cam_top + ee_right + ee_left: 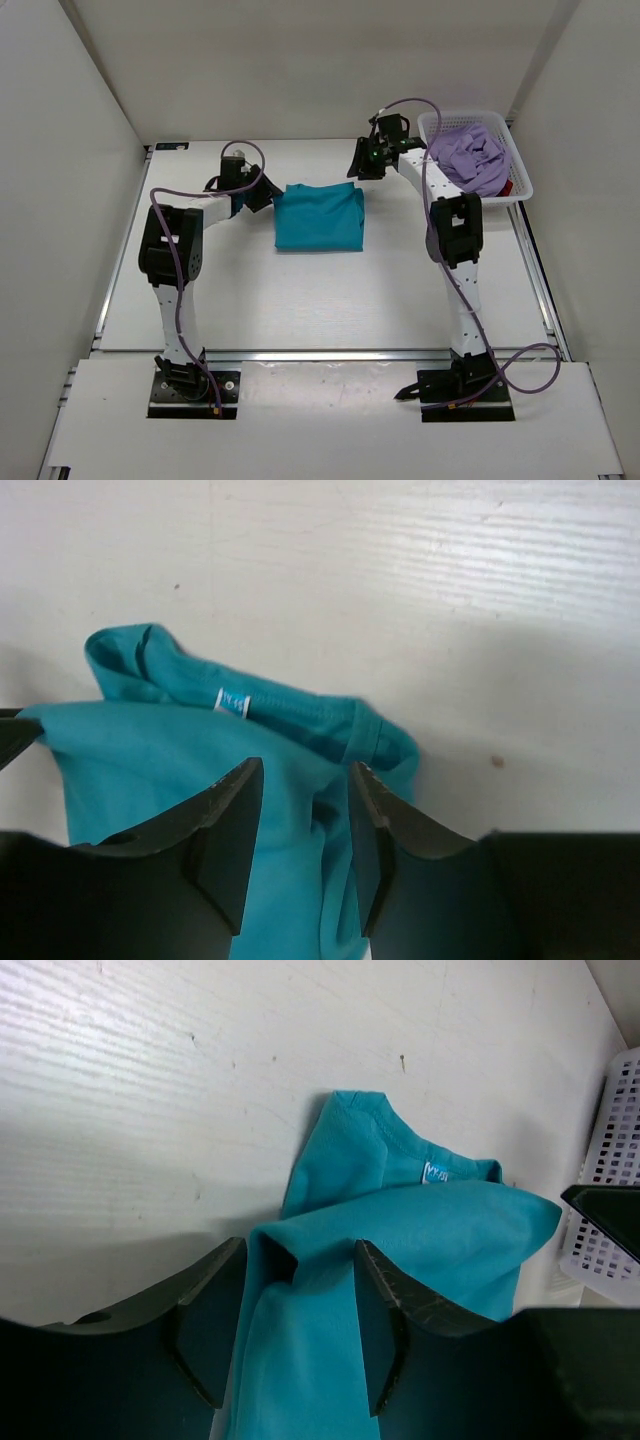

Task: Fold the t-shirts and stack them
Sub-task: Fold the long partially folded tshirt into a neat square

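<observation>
Between the claws on the counter (pixel 300 300) lies the folded teal t-shirt (pixel 320 217), long side crosswise, left claw (pixel 262 196) and right claw (pixel 360 160) both parted astride its far corners, lavender t-shirt (pixel 470 155) nearest the right arm (pixel 455 225).

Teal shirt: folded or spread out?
Folded. The teal shirt lies as a compact rectangle on the table, no sleeves sticking out; wrist views show a layer doubled over its collar.
</observation>
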Controlling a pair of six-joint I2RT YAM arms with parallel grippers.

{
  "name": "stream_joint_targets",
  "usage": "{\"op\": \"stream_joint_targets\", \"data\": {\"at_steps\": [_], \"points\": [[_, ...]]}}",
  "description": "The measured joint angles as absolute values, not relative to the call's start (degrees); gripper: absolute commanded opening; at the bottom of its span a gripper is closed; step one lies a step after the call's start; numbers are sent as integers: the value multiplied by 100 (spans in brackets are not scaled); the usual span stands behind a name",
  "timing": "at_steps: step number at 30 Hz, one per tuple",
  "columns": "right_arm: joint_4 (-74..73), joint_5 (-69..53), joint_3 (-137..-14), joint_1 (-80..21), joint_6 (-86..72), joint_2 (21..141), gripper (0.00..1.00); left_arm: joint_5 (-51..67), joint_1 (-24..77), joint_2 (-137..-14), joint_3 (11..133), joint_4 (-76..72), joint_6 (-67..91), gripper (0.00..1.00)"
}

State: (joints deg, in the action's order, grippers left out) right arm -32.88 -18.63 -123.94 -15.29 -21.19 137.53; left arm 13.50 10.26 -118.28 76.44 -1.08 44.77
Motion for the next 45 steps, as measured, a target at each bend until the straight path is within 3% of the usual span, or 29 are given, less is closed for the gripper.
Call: {"op": "stream_joint_targets", "data": {"at_steps": [4, 7, 8, 11, 15, 17, 19, 31, 35, 38, 42, 45], "points": [[-3726, -1855, -13388, -1531, -2071, 14433, 25, 1374, 1026, -12038, 7863, -128, 4473, 46], [-4069, -1929, -14044, -1531, -2088, 14811, 2, 1413, 1037, -12090, 7913, -128, 4506, 29], [-4204, -1953, -14304, -1531, -2091, 14938, 0, 1426, 1050, -12101, 7940, -130, 4512, 22], [-4641, -1981, -15056, -1527, -2108, 15262, 0, 1472, 1100, -12108, 7970, -191, 4563, 11], [-5245, -1938, -15777, -1525, -2115, 15373, 3, 1562, 1175, -12108, 7970, -263, 4613, 9], [-5437, -1780, -15930, -1533, -2106, 15332, 35, 1586, 1201, -12101, 7975, -303, 4637, 9], [-5610, -1625, -15952, -1535, -2049, 15281, 42, 1605, 1210, -12101, 8009, -305, 4663, 9], [-6267, -1557, -15281, -1492, -1750, 15198, 35, 1763, 1153, -12101, 8020, -392, 4779, 9], [-6274, -1529, -14733, -1446, -1629, 14816, 36, 1813, 1142, -12101, 7915, -543, 4821, 9], [-6058, -1780, -13579, -1334, -1459, 13948, 35, 1870, 1142, -12101, 7797, -620, 4893, 9], [-5245, -2045, -10945, -1129, -1374, 11740, 41, 1907, 1149, -12097, 7644, -711, 4960, 8], [-4213, -2226, -9330, -954, -1500, 10075, 37, 1935, 1146, -12097, 7620, -755, 5006, 9]]}}
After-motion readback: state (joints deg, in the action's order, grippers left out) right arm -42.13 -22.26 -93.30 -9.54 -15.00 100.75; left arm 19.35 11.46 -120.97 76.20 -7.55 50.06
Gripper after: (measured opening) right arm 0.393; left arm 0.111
